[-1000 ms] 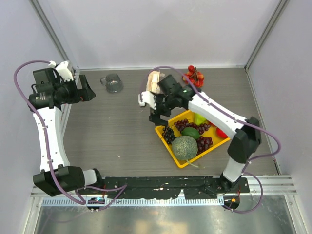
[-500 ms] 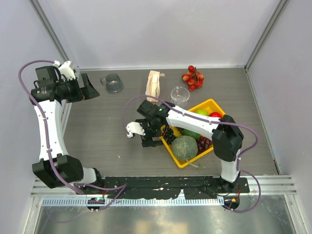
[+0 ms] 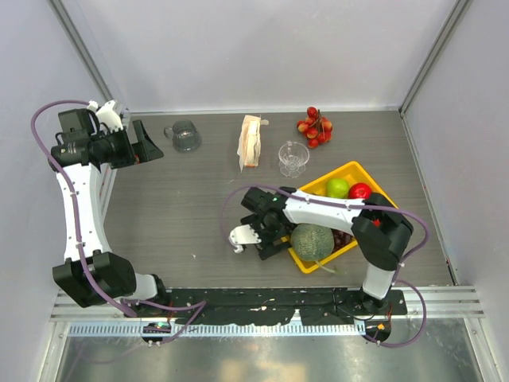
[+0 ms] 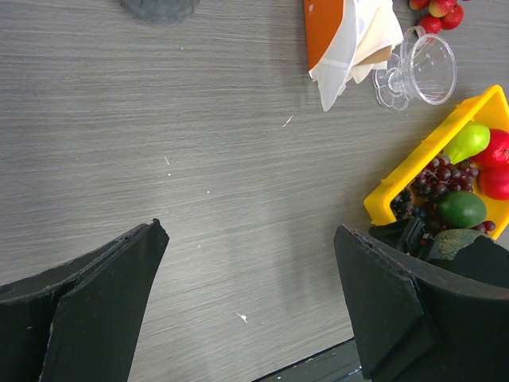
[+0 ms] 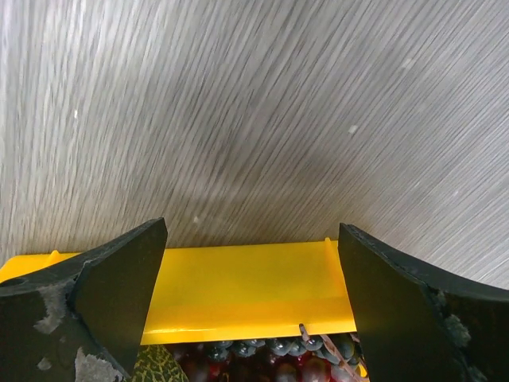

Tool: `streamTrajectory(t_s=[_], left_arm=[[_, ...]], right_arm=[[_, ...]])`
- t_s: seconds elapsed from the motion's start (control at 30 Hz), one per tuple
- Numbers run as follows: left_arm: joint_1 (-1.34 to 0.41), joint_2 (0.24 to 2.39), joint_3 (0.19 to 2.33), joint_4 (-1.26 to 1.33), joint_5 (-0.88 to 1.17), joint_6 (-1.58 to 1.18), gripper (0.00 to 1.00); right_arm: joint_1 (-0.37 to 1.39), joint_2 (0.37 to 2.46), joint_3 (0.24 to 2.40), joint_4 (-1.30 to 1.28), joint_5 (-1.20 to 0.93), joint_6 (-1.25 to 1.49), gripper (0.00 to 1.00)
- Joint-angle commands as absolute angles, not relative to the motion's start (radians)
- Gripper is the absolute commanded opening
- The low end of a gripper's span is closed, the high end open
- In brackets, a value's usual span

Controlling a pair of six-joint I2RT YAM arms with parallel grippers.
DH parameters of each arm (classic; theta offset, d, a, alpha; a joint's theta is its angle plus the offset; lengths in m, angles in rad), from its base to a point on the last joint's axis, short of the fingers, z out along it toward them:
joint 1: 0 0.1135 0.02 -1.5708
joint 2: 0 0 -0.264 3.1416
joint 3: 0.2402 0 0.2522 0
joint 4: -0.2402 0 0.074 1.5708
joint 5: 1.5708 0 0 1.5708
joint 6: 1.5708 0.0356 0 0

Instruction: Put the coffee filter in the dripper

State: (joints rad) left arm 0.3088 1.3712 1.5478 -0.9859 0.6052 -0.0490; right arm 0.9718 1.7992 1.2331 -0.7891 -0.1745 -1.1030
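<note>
The clear dripper [image 3: 293,157] [image 4: 417,68] stands upright at the back of the table. Just left of it lies the pack of filters [image 3: 250,142] [image 4: 350,32], with white paper sticking out of an orange wrapper. I see no single coffee filter apart from that pack. My left gripper [image 3: 149,142] [image 4: 248,231] hangs open and empty high at the far left. My right gripper [image 3: 256,243] [image 5: 253,227] is open at the near left edge of the yellow tray [image 3: 359,171] [image 5: 246,286], with nothing between its fingers.
The tray [image 4: 406,183] holds a melon [image 3: 312,241], grapes, a green fruit [image 3: 337,188] and a red one [image 3: 359,191]. A clear glass cup [image 3: 185,135] stands back left. Red cherries [image 3: 315,125] lie behind the dripper. Walls close in the back and both sides.
My right arm has swung from beside the filter pack toward the near edge, uncovering the dripper. The tray and melon have shifted slightly right. The left arm turned a little, then held still.
</note>
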Motion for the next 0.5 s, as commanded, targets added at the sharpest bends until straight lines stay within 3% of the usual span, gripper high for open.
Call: streamTrajectory(t_s=[0.0, 0.47], left_arm=[[0.316, 1.341, 1.546, -0.957, 0.633, -0.052, 0.99], [0.316, 1.413, 1.563, -0.950, 0.657, 0.021, 0.99]], right_arm=[[0.885, 1.695, 1.161, -0.844, -0.094, -1.184, 0.95], [0.560, 1.720, 1.241, -0.890, -0.014, -1.296, 0.96]])
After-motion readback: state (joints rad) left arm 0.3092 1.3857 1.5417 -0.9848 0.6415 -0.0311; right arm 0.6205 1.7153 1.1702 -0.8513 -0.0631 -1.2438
